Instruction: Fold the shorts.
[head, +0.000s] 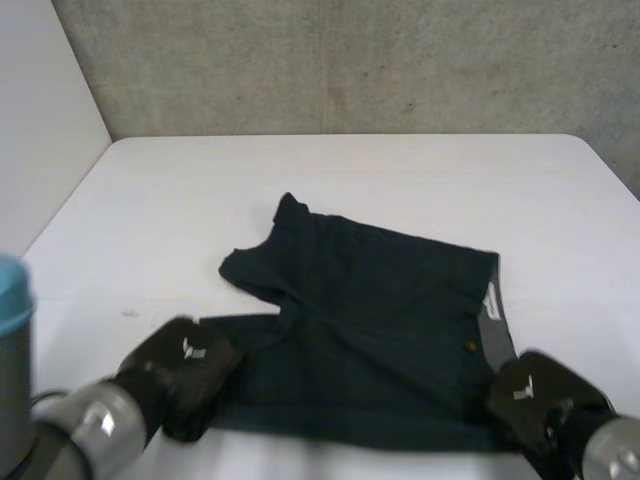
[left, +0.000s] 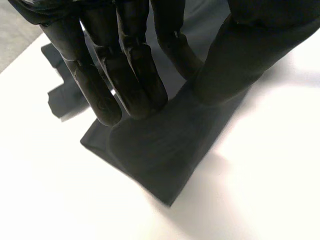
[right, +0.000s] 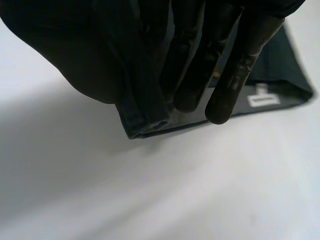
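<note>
While the shorts (head: 380, 330) lie spread across the table (head: 350, 180), waistband (head: 492, 305) rightward, the left hand (head: 190, 365) holds up their near leg corner; the right hand (head: 540, 400) sits at the near waistband corner, grip unclear.

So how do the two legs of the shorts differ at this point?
The near leg is spread out; the far leg is bunched and creased. The left hand is at the near leg's hem; no hand is by the far leg. Both are parts of the dark shorts on the white table.
</note>
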